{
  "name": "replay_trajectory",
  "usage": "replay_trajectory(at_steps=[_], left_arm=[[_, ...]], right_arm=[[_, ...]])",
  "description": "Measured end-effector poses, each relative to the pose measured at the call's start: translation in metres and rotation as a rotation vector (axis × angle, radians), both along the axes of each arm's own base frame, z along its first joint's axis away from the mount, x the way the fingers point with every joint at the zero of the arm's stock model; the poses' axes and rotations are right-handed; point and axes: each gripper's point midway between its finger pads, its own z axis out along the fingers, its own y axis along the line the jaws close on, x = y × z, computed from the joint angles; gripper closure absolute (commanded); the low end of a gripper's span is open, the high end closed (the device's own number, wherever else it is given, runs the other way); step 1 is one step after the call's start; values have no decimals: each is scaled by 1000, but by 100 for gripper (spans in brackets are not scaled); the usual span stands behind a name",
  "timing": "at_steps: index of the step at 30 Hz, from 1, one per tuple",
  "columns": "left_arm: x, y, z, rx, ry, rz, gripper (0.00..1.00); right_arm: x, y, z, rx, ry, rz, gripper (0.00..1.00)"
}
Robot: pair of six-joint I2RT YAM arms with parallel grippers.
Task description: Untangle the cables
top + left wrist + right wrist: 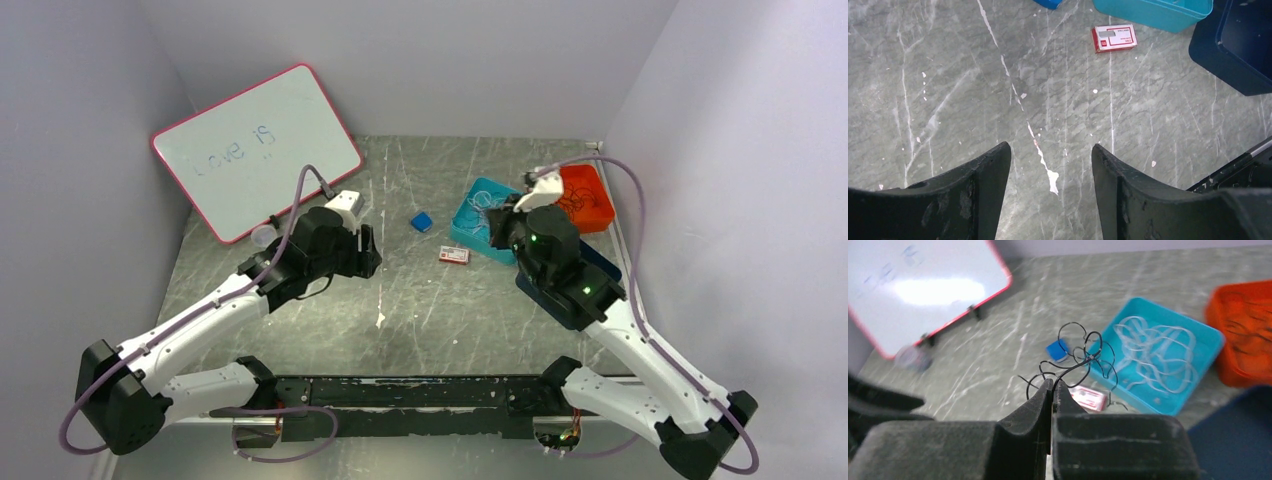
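Operator: Finger state?
Manual: Right gripper (1052,386) pressed shut onto thin black looped wire (1083,360), held aloft; left gripper (1050,160) spread, empty.
Operator: Hazard?
Manual: Black loops possibly snag thin white wires (1153,352) in teal plastic tray (1143,401); lifting could drag them.

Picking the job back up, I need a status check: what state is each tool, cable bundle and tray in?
Left tool, open, empty, above the table.
Right tool, shut on the dark cable.
Dark cable, pinched, loops held up in the air.
White cables, lying loose in the teal tray.
Orange tray, holds dark wires.
Whiteboard, propped tilted, written on.
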Motion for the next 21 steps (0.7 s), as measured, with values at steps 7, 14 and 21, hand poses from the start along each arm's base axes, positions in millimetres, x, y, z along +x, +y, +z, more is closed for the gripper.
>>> replay_trajectory(at_steps=[7,14,21], left_arm=[[1,-2,-1,3,-10,-21,35],[-1,-1,-6,16,-9,-28,35],[-4,2,-12,26,-2,-32,35]], right_arm=[[-7,-79,3,53,3,-413,100],[-21,-133,-21,40,20,-706,100],[-20,-178,-57,-14,63,-904,100]])
